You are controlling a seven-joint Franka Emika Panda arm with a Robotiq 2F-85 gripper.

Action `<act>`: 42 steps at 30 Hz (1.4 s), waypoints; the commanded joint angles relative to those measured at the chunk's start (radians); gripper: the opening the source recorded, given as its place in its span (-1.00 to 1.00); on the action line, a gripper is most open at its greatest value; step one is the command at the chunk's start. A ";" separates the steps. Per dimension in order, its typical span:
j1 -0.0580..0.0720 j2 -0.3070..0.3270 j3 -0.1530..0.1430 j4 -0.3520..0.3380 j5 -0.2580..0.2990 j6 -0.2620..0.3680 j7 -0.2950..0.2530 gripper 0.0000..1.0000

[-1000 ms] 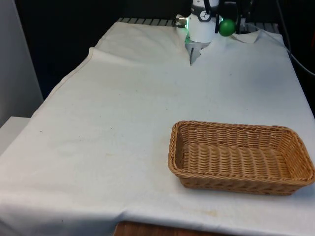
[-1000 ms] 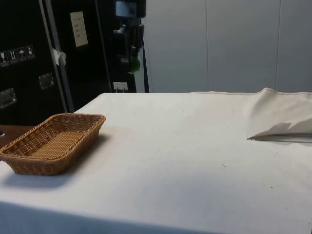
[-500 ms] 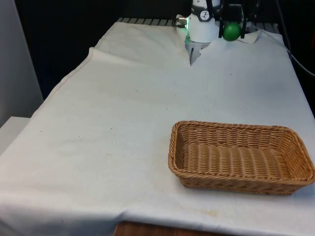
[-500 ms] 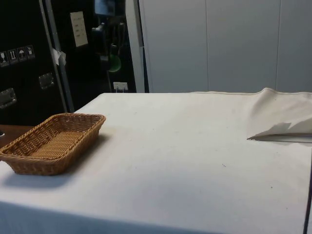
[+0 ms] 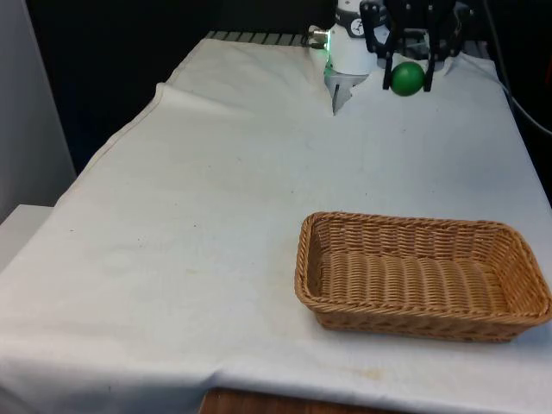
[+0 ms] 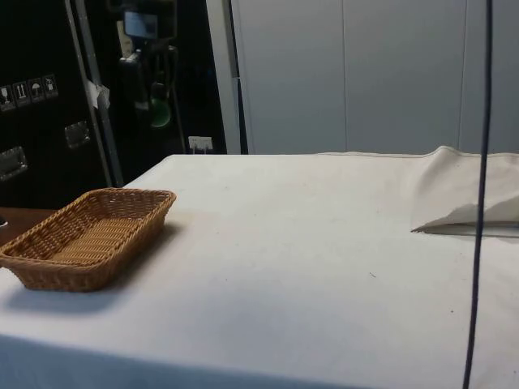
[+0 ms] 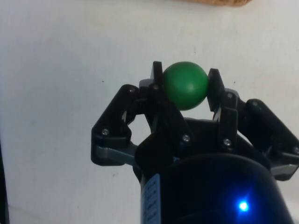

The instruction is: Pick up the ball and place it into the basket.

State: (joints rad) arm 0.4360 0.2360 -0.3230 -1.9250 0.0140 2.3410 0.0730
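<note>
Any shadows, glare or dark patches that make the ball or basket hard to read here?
Front view: green ball clear against the white cloth, basket evenly lit. Side view: ball dim against dark cabinets; basket casts a soft shadow. Wrist view: ball bright in the end effector.

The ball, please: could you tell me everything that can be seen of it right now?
The ball is small, round, plain green, and smooth with a matt look, perhaps plastic or rubber. The black gripper holds it, one jaw pressed against each side, with nothing else touching it. It hangs in the air well above the white cloth, near the table's basket end, not yet over the wicker basket.
</note>
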 commanded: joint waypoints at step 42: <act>-0.029 0.421 -0.028 0.297 0.194 0.166 -0.093 -0.96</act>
State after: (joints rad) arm 0.4070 0.6570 -0.3510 -1.6280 0.2080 2.5070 -0.0200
